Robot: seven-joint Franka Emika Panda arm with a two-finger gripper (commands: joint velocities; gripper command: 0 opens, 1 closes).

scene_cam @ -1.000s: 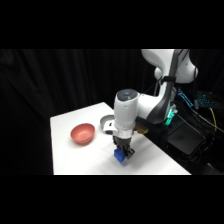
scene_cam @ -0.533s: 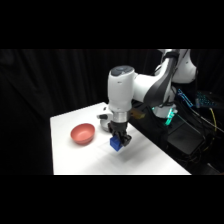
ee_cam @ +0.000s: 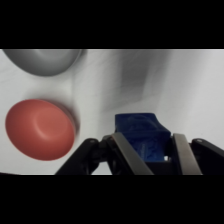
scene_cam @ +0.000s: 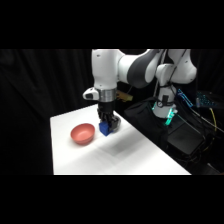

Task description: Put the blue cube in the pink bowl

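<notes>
Wrist view, left to right: two bowls, one cube, one gripper. One grey bowl [ee_cam: 42,61] sits at about 11 o'clock, cut by the top edge. One pink bowl [ee_cam: 41,129] lies at 9 o'clock, just below the grey one in this view, the two near each other but apart. One blue cube [ee_cam: 145,138] is at about 5 o'clock, clamped between the two fingers of the gripper [ee_cam: 148,159], one finger [ee_cam: 126,153] on its left face and the other on its right. The jaws are closed onto the cube. Cube is boxy with no clear long axis; one flat face tilts up toward the camera, and its far edge points to 12 o'clock. Cube is up off the white table [ee_cam: 200,95], to the right of the pink bowl, not over it.

Side view, left to right: one pink bowl [scene_cam: 82,133] at 9 o'clock on the table [scene_cam: 125,160], then one blue cube [scene_cam: 106,128] held in the gripper [scene_cam: 109,126] just right of the bowl's rim, above the tabletop, a soft shadow below at 5 o'clock. Arm [scene_cam: 132,67] comes in from 2 o'clock.

Grey bowl shows in both views; the side view hides most of it behind the gripper. Side view alone shows the arm, and dark equipment [scene_cam: 182,140] at 3 o'clock beside the table.
</notes>
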